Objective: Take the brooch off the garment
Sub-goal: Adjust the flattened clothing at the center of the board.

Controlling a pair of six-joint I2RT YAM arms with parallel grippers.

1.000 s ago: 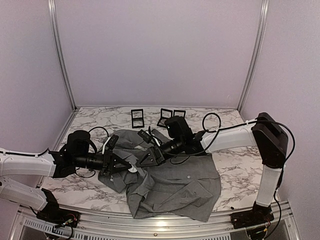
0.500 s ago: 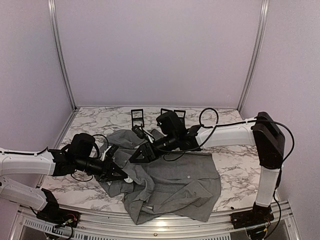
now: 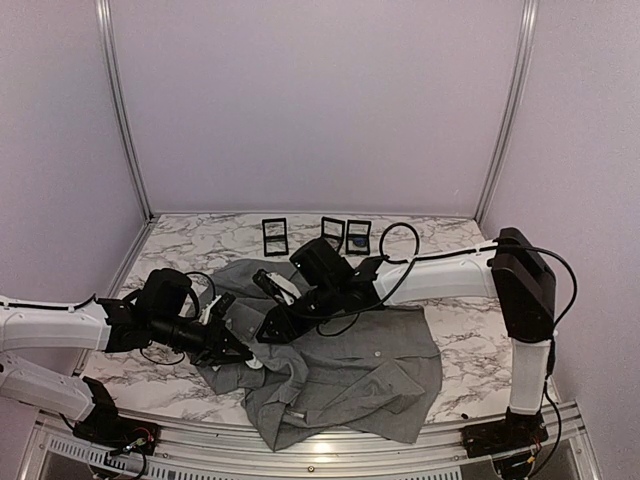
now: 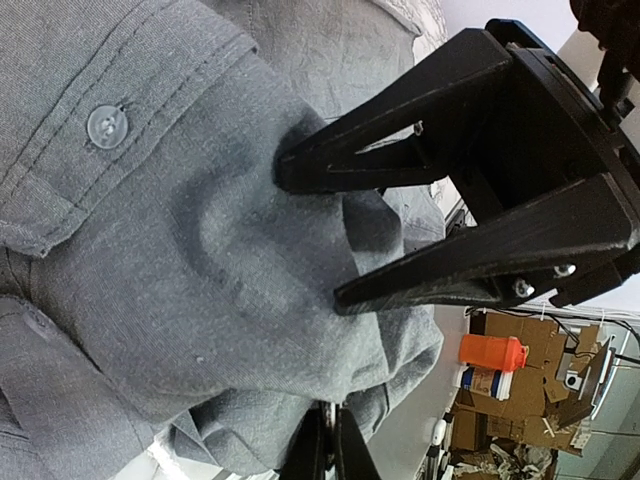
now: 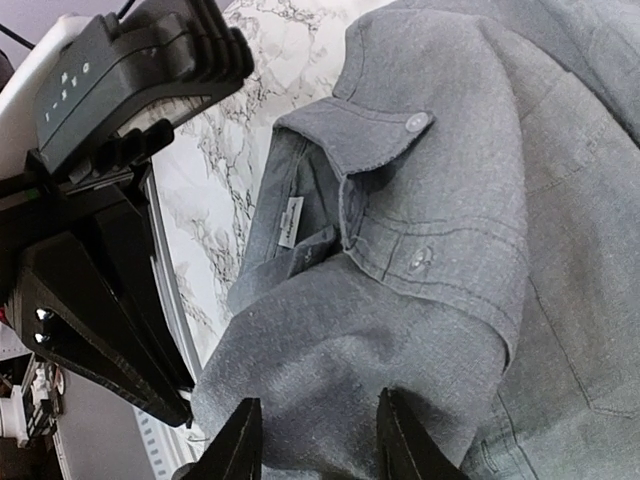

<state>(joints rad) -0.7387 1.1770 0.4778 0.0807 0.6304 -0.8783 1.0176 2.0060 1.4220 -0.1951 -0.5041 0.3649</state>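
On the marble table (image 3: 180,235), the crumpled grey button-up shirt (image 3: 350,365) lies between both arms; a white brooch shows at the left fingertips. Left gripper (image 4: 310,235) jaws pinch a fabric fold; right gripper (image 5: 315,455) jaws stand apart. Best to spread the cloth slowly.

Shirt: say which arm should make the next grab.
Right, probably. The right tool is open and free just above the shirt, near the label. The left tool is busy pinching a fold. The white brooch shows at the left fingertips.
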